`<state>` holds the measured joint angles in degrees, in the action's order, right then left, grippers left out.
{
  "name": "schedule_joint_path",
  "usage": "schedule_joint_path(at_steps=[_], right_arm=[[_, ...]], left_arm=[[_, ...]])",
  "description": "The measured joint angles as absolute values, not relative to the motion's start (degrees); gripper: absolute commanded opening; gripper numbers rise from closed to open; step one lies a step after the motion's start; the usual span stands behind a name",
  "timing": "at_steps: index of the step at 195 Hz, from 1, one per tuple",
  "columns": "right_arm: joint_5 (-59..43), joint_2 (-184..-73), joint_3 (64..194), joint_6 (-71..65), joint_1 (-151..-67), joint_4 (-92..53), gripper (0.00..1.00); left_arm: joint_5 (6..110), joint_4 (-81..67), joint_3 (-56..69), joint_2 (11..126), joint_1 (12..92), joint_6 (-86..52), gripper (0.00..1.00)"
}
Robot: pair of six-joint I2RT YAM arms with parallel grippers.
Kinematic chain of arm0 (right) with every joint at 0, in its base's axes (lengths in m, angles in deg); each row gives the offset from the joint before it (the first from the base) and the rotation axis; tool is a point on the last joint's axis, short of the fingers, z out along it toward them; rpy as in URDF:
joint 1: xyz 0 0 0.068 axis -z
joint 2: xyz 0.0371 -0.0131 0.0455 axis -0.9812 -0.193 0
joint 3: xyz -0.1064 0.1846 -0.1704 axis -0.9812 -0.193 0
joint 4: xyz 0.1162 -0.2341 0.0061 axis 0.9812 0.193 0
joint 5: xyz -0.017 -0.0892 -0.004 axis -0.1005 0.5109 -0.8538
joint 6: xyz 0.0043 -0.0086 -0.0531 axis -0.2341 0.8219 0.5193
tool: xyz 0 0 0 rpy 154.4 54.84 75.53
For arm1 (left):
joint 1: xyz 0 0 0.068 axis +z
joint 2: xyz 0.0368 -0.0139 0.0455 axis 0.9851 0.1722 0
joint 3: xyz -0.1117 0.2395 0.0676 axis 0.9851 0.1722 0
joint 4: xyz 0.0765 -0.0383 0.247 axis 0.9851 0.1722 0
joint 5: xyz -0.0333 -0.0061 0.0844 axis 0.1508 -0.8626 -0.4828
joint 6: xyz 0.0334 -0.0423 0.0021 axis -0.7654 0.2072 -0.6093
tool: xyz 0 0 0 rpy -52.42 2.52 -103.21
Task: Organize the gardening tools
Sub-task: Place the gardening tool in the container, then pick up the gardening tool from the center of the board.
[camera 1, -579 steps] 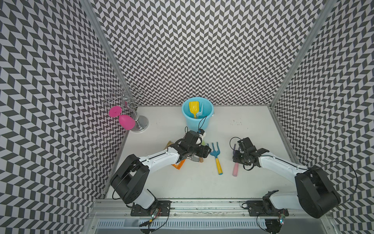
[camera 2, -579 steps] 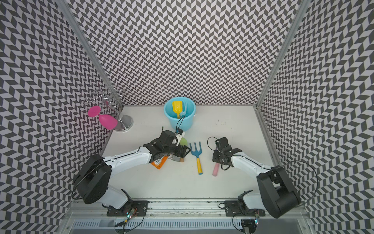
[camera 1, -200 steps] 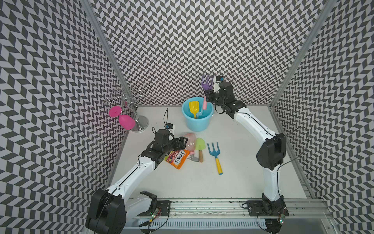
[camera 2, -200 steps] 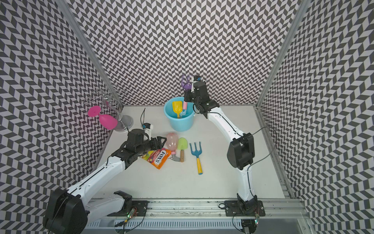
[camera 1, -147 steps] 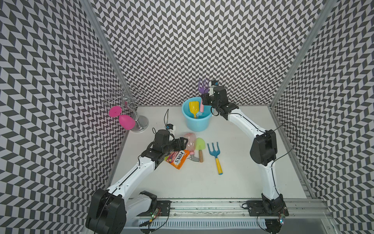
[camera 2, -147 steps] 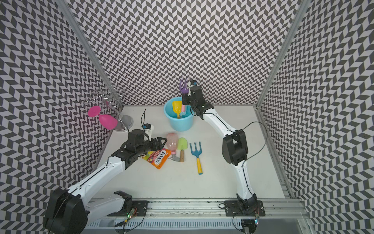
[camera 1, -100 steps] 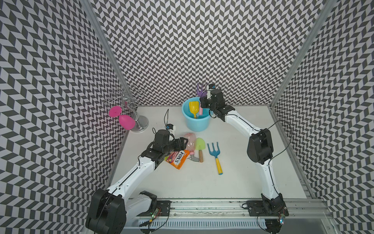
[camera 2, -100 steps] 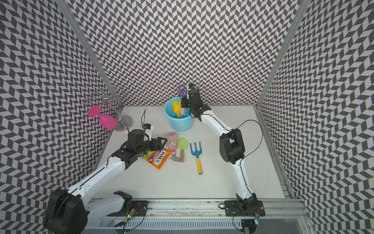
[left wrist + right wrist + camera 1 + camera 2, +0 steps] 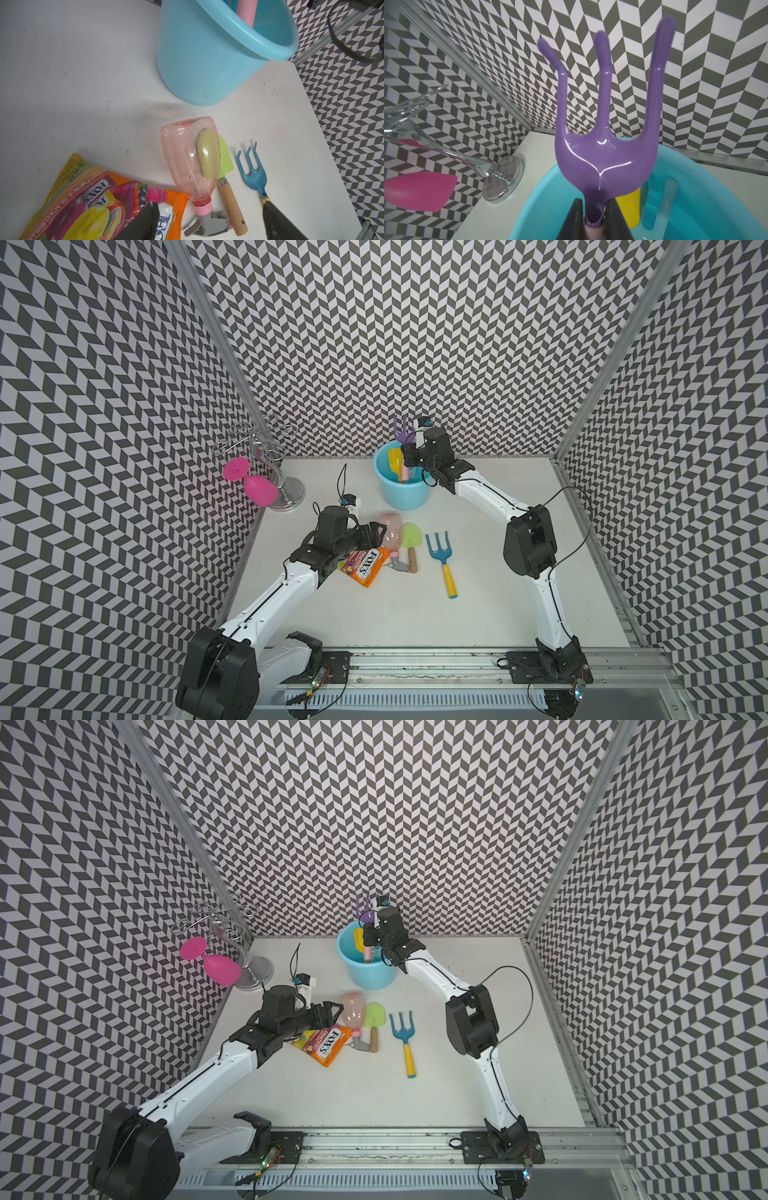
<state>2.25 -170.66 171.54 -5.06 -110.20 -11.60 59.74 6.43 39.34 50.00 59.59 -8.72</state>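
Note:
My right gripper (image 9: 409,452) (image 9: 593,209) is shut on the neck of the purple fork (image 9: 401,433) (image 9: 604,155). The fork stands upright, its pink handle down inside the light blue bucket (image 9: 380,466) (image 9: 550,197). A yellow trowel (image 9: 629,207) and a light blue tool (image 9: 662,199) stand in the bucket too. On the table lie the pink spray bottle (image 9: 392,531) (image 9: 191,158), a green trowel (image 9: 411,535) (image 9: 225,164) and a blue fork (image 9: 439,553) (image 9: 254,176). My left gripper (image 9: 372,533) (image 9: 209,207) hovers open, well above the table beside the bottle.
An orange FOX'S candy bag (image 9: 365,566) (image 9: 83,197) lies under the left gripper, touching the bottle's neck. A chrome stand (image 9: 286,493) with pink glasses (image 9: 259,489) sits at the back left. Patterned walls close three sides.
My right arm has carried the purple fork from the table up and over to the bucket. The left arm has moved left and up a little.

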Motion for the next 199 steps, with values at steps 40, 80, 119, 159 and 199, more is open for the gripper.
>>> schedule_joint_path(at_steps=[40,80,119,159,199], right_arm=[[2.6,-170.7,171.5,-4.9,-110.2,-11.8,0.26],[2.6,-170.6,171.1,-4.6,-110.2,-11.8,0.28],[2.6,-169.9,168.3,-4.4,-110.2,-11.7,0.34],[2.6,-166.8,165.6,-4.0,-110.2,-11.4,0.39],[2.2,-160.0,161.9,-3.6,-110.2,-11.6,0.44]], left_arm=[[59.7,6.4,39.3,50.0,59.6,-8.7,0.81],[59.7,6.5,39.3,50.0,59.6,-8.8,0.81],[59.7,6.5,39.3,50.0,59.6,-8.8,0.81],[59.8,6.5,39.2,50.0,59.6,-9.0,0.81],[60.5,6.5,38.8,50.0,59.3,-9.3,0.78]])
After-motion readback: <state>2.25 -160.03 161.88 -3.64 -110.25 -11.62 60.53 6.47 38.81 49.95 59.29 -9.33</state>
